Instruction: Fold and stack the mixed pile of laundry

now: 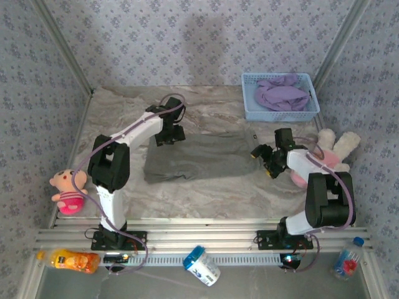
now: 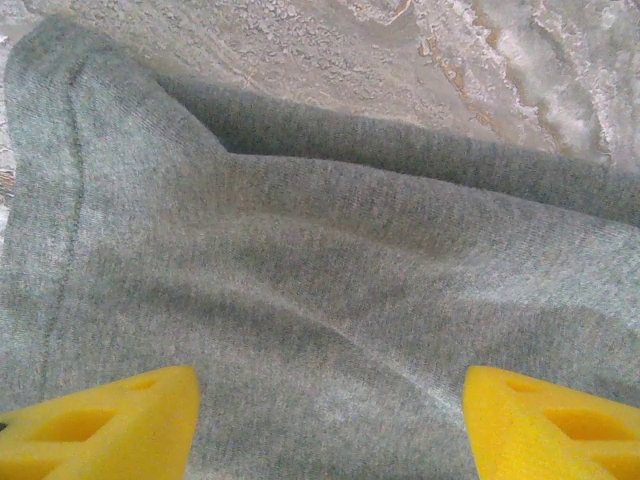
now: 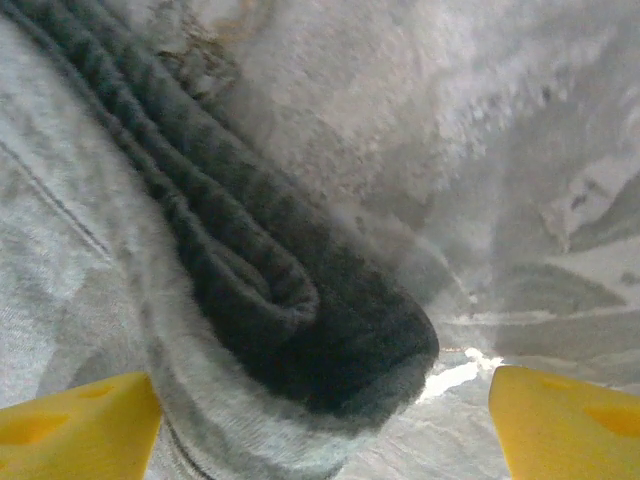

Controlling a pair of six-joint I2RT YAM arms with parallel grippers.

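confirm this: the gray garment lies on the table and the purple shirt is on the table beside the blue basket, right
Not quite: the purple shirt lies inside the blue basket, not beside it, as the top external view shows. The gray garment does lie on the table.

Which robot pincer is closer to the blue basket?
Right. The right pincer is just on the near side of the blue basket, at the gray garment's right end; the left pincer is farther off to the basket's left.
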